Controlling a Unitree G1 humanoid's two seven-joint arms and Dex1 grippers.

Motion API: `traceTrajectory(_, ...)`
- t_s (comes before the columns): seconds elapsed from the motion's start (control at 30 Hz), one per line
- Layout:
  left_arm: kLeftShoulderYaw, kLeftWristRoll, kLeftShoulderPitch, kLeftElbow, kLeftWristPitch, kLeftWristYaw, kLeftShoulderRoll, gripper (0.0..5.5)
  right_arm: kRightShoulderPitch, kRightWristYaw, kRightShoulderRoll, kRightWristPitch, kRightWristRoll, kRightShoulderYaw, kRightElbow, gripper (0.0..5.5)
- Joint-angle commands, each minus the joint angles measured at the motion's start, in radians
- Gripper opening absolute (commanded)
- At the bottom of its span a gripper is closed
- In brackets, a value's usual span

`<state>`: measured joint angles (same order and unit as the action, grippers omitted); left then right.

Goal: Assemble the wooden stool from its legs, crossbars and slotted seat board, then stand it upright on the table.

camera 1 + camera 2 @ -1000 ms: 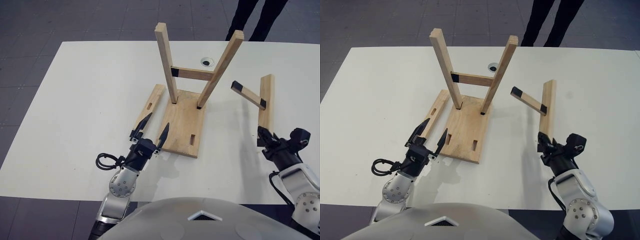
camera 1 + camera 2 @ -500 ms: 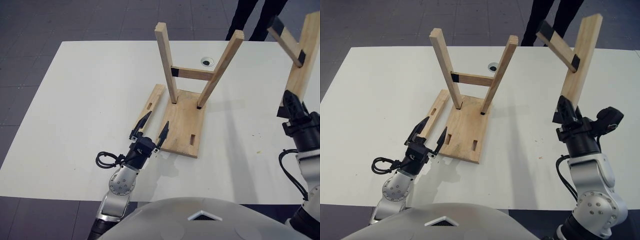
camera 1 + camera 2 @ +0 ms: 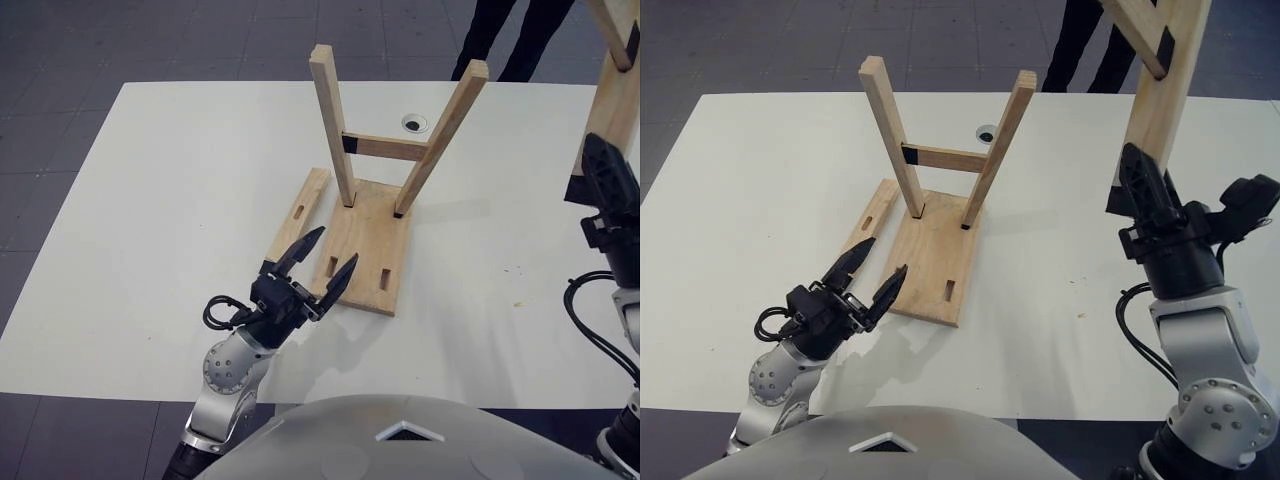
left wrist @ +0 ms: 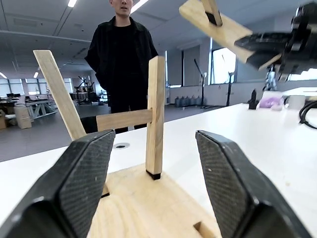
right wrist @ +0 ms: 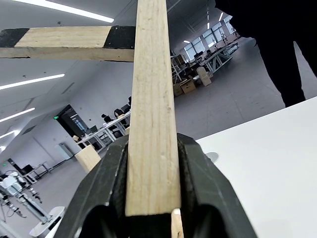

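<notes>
White surface (image 3: 150, 200) is spreading around the seat board (image 3: 362, 250); left jaws gaping beside it, right jaws clamping a leg (image 3: 1155, 100)

White table (image 3: 150, 200): slotted seat board (image 3: 365, 255) flat, loose leg (image 3: 298, 216) just beside its left edge, grommet (image 3: 415, 122) behind.

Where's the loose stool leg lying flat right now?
Head views: the loose leg lies flat on the table, beside the left edge of the seat board, just ahead of the left hand.
</notes>
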<state>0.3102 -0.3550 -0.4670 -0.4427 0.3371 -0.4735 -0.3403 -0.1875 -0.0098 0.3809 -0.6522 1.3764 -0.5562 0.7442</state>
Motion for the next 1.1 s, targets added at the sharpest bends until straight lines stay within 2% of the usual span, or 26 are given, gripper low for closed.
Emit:
traceTrajectory(0.03, -0.04, -0.188, 0.018, -0.088, -0.131, -0.066, -0.063, 3.01, -0.011, 0.017, 0.049, -0.008, 0.107, 0.052, 0.0, 1.04)
traceTrajectory(0.3, -0.154, -0.492, 0.067, -0.128, -0.329, -0.167, -0.118, 3.01, -0.057, 0.097, 0.128, -0.039, 0.277, 0.157, -0.025, 1.04)
traceTrajectory(0.5, -0.211, -0.622, 0.069, -0.1, -0.456, -0.294, -0.149, 3.01, -0.078, 0.164, 0.148, -0.084, 0.339, 0.31, -0.035, 1.04)
traceTrajectory(1.1, -0.29, -0.73, 0.084, -0.08, -0.606, -0.496, -0.133, 3.01, -0.096, 0.393, 0.202, -0.184, 0.339, 0.567, -0.071, 1.04)
